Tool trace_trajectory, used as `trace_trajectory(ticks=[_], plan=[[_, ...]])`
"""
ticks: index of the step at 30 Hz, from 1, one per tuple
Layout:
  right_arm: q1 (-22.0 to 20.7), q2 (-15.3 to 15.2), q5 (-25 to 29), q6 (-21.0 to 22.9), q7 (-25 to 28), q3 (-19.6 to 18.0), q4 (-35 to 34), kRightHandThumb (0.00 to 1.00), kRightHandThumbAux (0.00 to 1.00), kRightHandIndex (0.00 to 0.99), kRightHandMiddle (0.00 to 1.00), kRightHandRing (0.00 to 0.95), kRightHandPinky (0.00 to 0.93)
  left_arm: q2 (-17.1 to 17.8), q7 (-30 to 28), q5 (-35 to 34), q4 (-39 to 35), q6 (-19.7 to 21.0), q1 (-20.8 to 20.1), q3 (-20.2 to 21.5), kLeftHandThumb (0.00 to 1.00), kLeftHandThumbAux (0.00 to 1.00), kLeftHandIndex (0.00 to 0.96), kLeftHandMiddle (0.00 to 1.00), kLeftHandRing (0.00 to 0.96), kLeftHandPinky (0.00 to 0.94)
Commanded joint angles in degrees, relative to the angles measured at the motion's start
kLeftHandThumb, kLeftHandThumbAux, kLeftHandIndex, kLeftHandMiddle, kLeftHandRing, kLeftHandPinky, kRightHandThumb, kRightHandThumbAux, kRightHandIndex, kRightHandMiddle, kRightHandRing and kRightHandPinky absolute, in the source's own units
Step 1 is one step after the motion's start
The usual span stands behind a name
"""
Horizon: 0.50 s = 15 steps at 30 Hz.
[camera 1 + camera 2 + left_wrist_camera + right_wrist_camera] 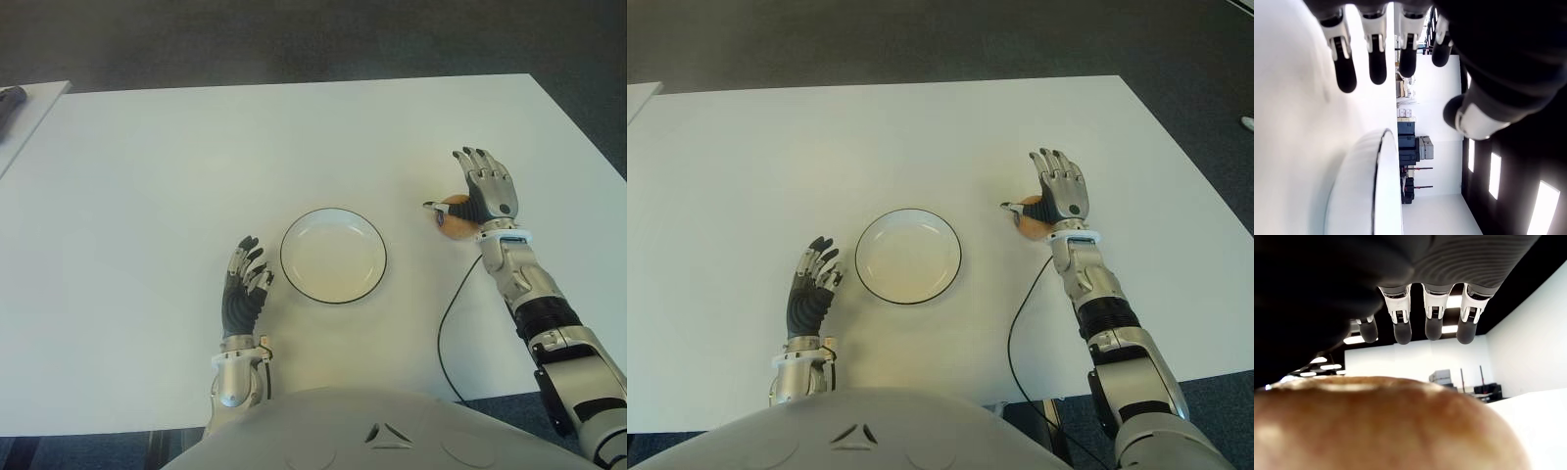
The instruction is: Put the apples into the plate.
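One brownish apple (pixel 452 222) lies on the white table (pixel 147 196), right of the empty white plate (pixel 333 257) with its dark rim. My right hand (pixel 482 186) hovers right over the apple, fingers stretched out straight and thumb pointing toward the plate; it is open and not gripping. In the right wrist view the apple (pixel 1381 426) fills the lower part, under the extended fingers (pixel 1432 318). My left hand (pixel 245 284) shows just left of the plate, fingers relaxed and holding nothing; the left wrist view shows the plate's rim (pixel 1378 186) close by.
A thin black cable (pixel 443 328) runs over the table from beside my right forearm to the near edge. A second white surface with a dark object (pixel 10 100) stands at the far left. The dark floor lies beyond the table's far edge.
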Motion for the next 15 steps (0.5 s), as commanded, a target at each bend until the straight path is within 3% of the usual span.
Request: trace_trajectory(ticks=[1,15], plan=[[0.30,1.10,0.95,0.95,0.49,1.16,0.66,0.449,0.448,0.057,0.071,0.040,0.055,0.24,-0.79,0.34,-1.12,1.76,0.37,-0.08,0.088,0.616,0.119,0.140,0.173,0.240],[3.40,2.36,1.78,3.17,1.70,2.96,-2.50,0.430,0.466,0.055,0.071,0.044,0.065,-0.22,-0.56,0.21,-3.02,2.54,1.13,-0.85,0.104,0.623,0.121,0.152,0.179,0.250]])
